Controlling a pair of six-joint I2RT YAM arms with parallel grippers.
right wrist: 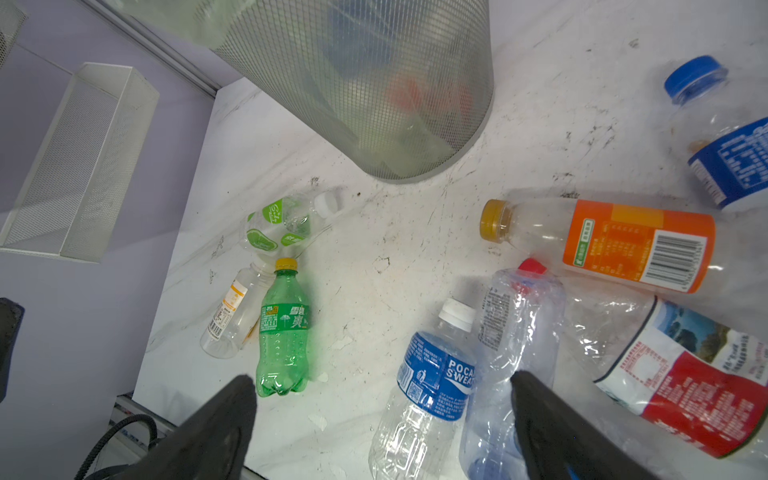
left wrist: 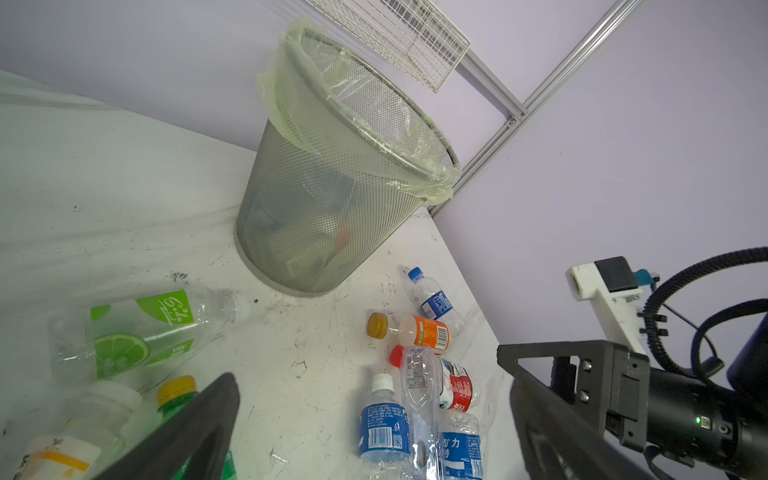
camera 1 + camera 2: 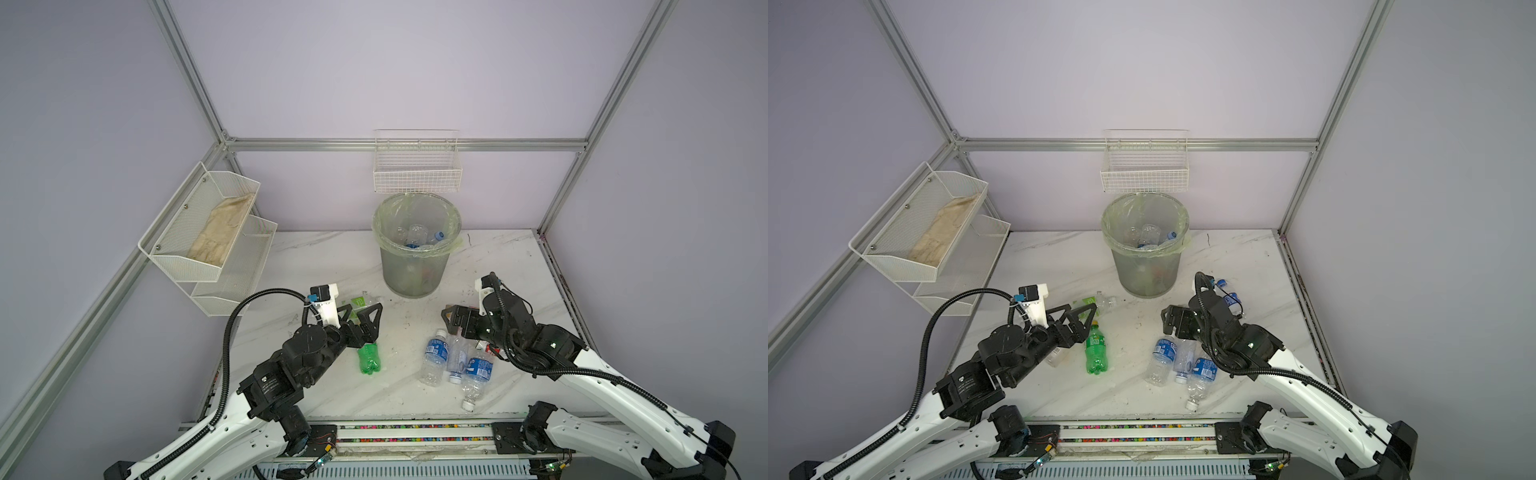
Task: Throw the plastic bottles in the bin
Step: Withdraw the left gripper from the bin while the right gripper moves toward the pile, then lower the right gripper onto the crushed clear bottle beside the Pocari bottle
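Observation:
The bin point(image 3: 415, 266) point(image 3: 1144, 266), grey mesh with a pale green bag, stands at the back with several plastic bottles inside. My left gripper point(image 3: 361, 309) point(image 2: 365, 370) hangs open over the cap end of a green soda bottle point(image 3: 369, 359) point(image 1: 282, 332), beside a lime-labelled clear bottle point(image 2: 145, 328). My right gripper point(image 3: 448, 322) point(image 1: 382, 380) is open above a blue-labelled bottle point(image 3: 436, 357) point(image 1: 432, 382) and a crushed clear one point(image 1: 515, 332). Orange-labelled point(image 1: 623, 245), red-labelled point(image 1: 685, 395) and blue-capped point(image 1: 727, 158) bottles lie under the right arm. Both grippers hold nothing.
A white wire basket point(image 3: 417, 174) hangs on the back wall just above the bin. A white two-tier mesh shelf point(image 3: 208, 232) with a cloth in it sticks out from the left wall. Aluminium frame posts edge the marble table point(image 3: 332, 257).

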